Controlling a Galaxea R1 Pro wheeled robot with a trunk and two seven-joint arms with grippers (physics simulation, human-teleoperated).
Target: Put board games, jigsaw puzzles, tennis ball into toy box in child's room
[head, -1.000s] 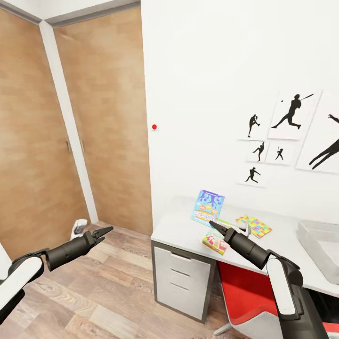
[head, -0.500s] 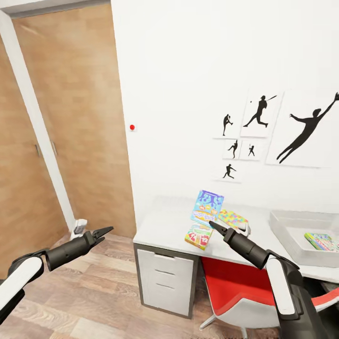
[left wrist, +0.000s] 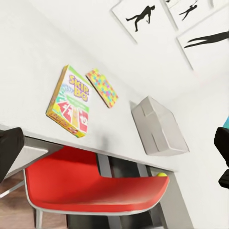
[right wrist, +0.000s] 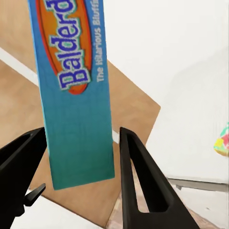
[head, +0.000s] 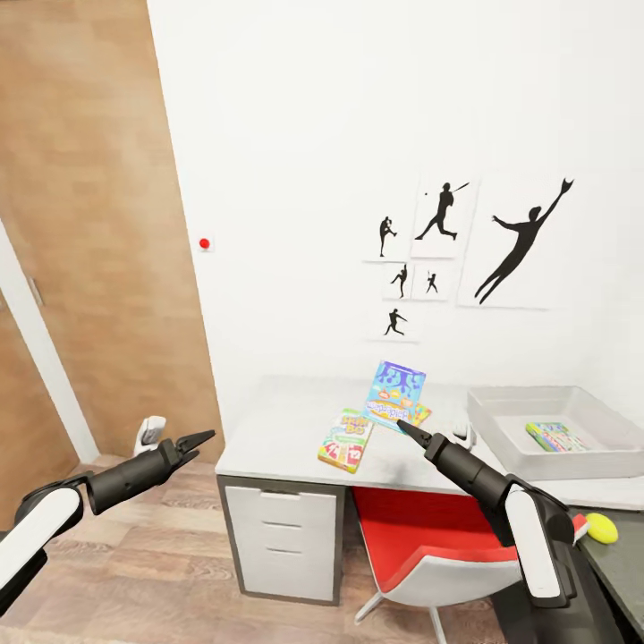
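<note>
View has swung right since earlier; toy box [head: 586,456] is fully seen on table [head: 277,429]. Blue board game [head: 394,394] is clamped in right gripper [head: 404,430]. Left gripper [head: 199,439] is parted, empty.

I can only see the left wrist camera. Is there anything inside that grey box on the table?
Observer: Yes. The head view shows a green-edged game box lying flat inside the toy box.
Child: Where's the blue game?
Observer: The right pincer holds the blue game box up above the table.
Child: And my pincer?
Observer: The left pincer is open and empty, out over the wood floor beside the table.
</note>
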